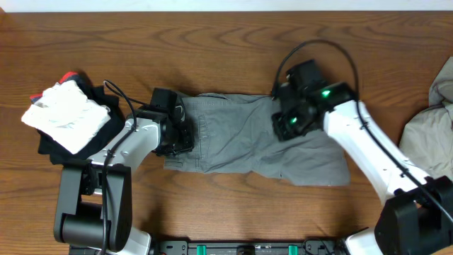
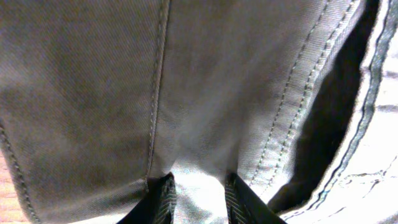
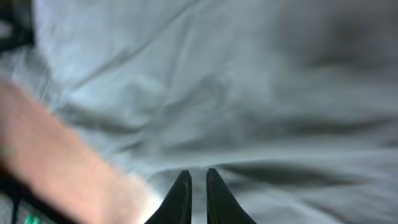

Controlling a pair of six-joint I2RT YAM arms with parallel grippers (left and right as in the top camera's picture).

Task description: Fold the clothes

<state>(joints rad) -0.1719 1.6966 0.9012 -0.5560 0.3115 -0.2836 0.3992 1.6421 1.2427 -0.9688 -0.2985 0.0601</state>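
My left fingers (image 1: 184, 136) are part open around a fold of the grey shorts (image 1: 241, 138) at their left end. In the left wrist view the cloth bulges up between the two tips, and stitched seams run straight away from them. Just right of that fold a dark gap opens under a stitched edge.

My right fingers (image 1: 284, 127) move in the air above the right part of the shorts. They are drawn close together with only a thin slit between them. The right wrist view is blurred, so I cannot tell whether any cloth is caught in that slit. Beyond the tips the grey cloth lies in soft creases.

The shorts lie flat on the middle of the surface (image 1: 226, 42), their long axis running left to right. The waistband and fly seam are at the left by my left fingers, and the legs point right. The nearer leg reaches further right than the other, and its hem passes under my right arm.

Out to the left, apart from the shorts, a folded white garment (image 1: 67, 117) rests on dark clothes (image 1: 49, 147). At the far right edge a crumpled beige garment (image 1: 433, 120) lies clear of the shorts, partly out of view.
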